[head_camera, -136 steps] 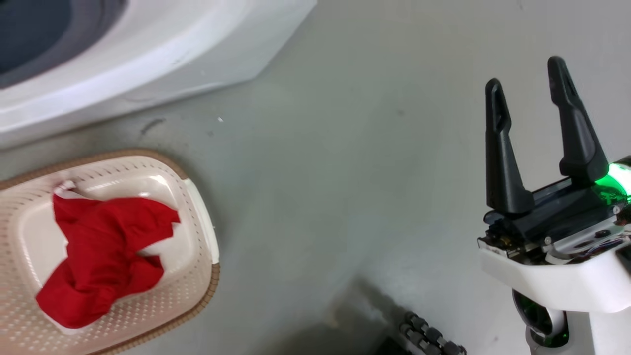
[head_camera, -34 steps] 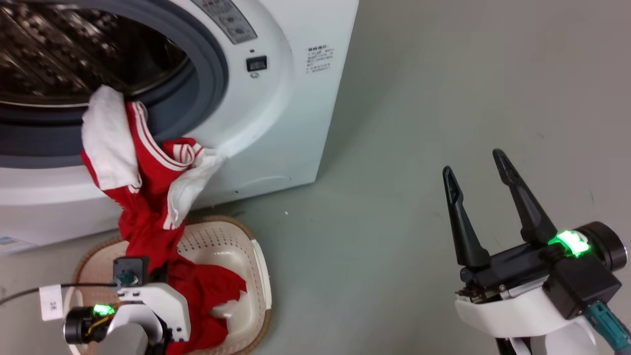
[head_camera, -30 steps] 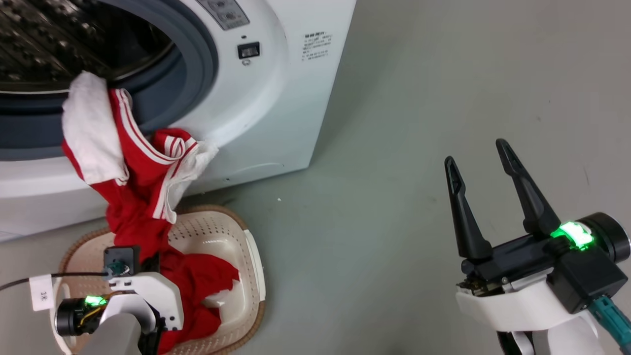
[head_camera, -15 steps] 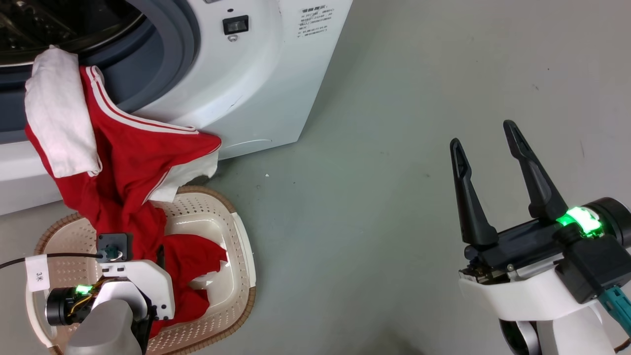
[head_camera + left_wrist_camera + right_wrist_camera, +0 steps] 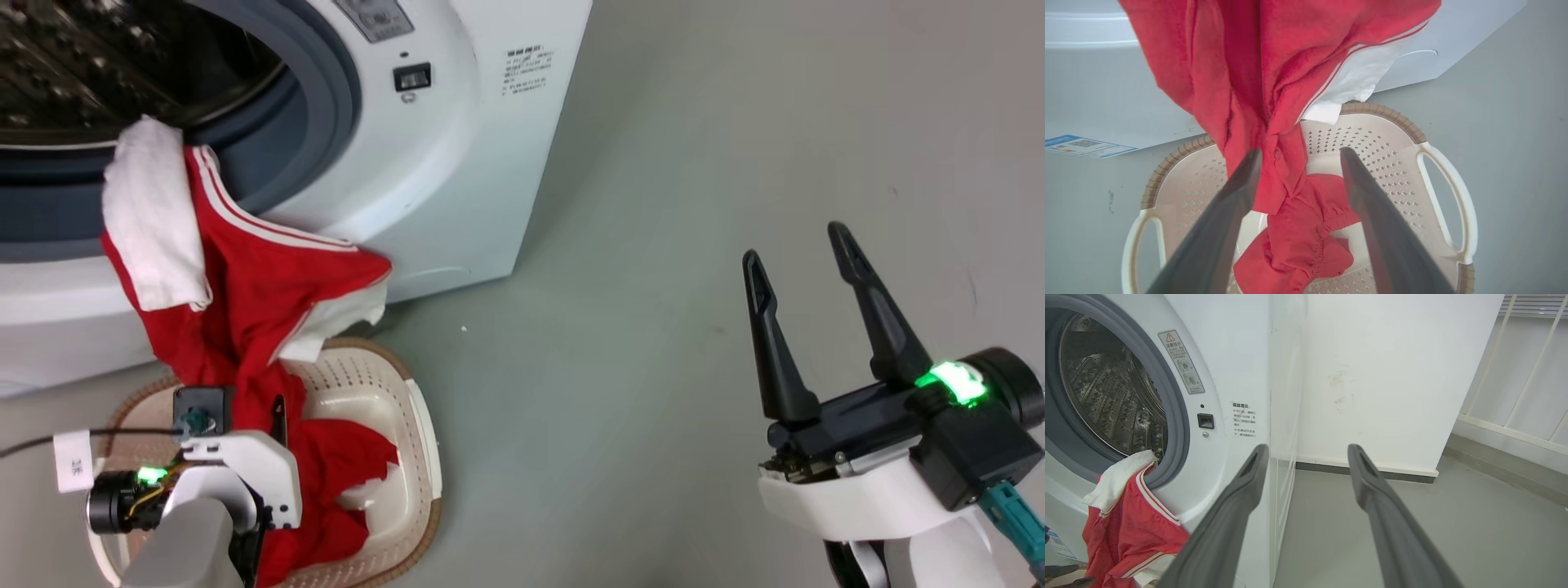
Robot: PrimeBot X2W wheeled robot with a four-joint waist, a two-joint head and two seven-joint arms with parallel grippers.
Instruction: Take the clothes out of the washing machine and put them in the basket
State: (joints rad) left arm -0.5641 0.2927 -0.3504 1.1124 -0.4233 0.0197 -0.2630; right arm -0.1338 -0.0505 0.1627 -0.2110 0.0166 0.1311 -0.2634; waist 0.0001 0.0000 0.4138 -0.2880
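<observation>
Straddles, with left gripper point(image 5: 1300, 150) spread and unclamped, the red garment point(image 5: 245, 302) draped from the washer point(image 5: 457, 163) gasket point(image 5: 326, 122) down into the basket point(image 5: 375, 384), likely parked just below to catch clothes and holding another red piece point(image 5: 343, 465); holds right gripper point(image 5: 793, 243) apart, idle above floor point(image 5: 653, 327), presumably clear of the work.

Right claw point(image 5: 793, 243): two long black tapered fingers point(image 5: 775, 351), black base point(image 5: 857, 412), white shell point(image 5: 849, 502), lit green lamp point(image 5: 947, 382), teal plug point(image 5: 1008, 506). Left claw point(image 5: 1300, 150): white shell point(image 5: 245, 469), green lamp point(image 5: 148, 474), black cable point(image 5: 122, 431) bearing white tag point(image 5: 72, 461).

Right hand point(image 5: 1306, 457) fingers spread, washing machine point(image 5: 1224, 375) drum open, red clothes point(image 5: 1133, 535) draped over its gasket
</observation>
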